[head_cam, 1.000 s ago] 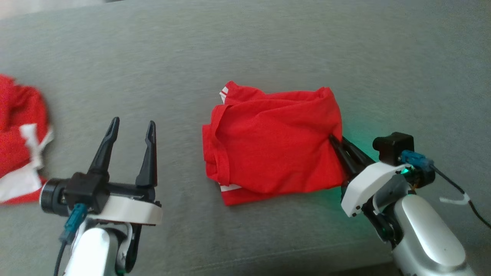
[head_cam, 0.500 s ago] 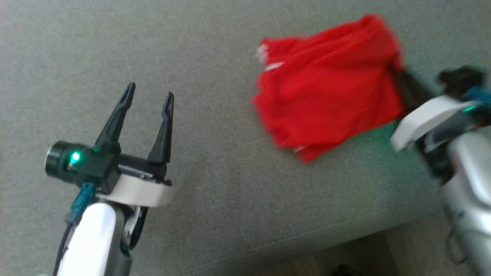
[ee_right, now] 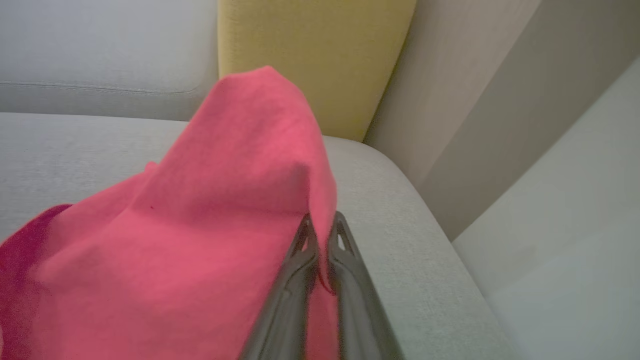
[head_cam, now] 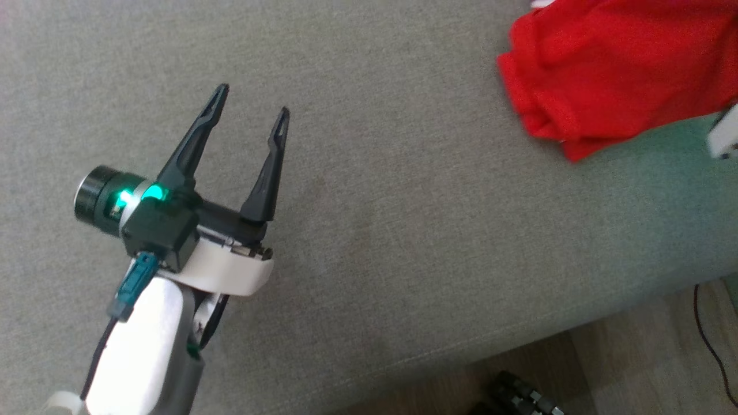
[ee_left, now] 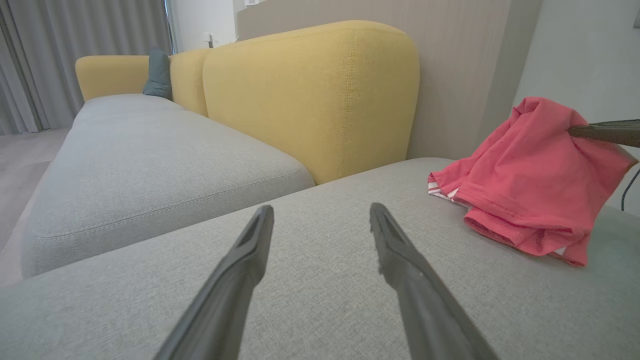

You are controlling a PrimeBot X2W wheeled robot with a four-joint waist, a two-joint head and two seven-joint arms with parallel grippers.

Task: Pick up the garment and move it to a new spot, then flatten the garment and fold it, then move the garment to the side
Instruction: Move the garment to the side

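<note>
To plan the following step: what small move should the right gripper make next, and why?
Probably lower the right gripper and lay the red garment flat on the grey seat. Its jaws are shut on a raised edge, while the folded rest lies on the seat near its end; the left gripper is open, apart.

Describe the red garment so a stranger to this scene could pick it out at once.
On the grey sofa seat, look past the yellow back cushion to the seat's end. The red garment is heaped there, one edge lifted, pinched in the shut right gripper. Its bright red and white-striped trim stand out from the plain upholstery.
</note>
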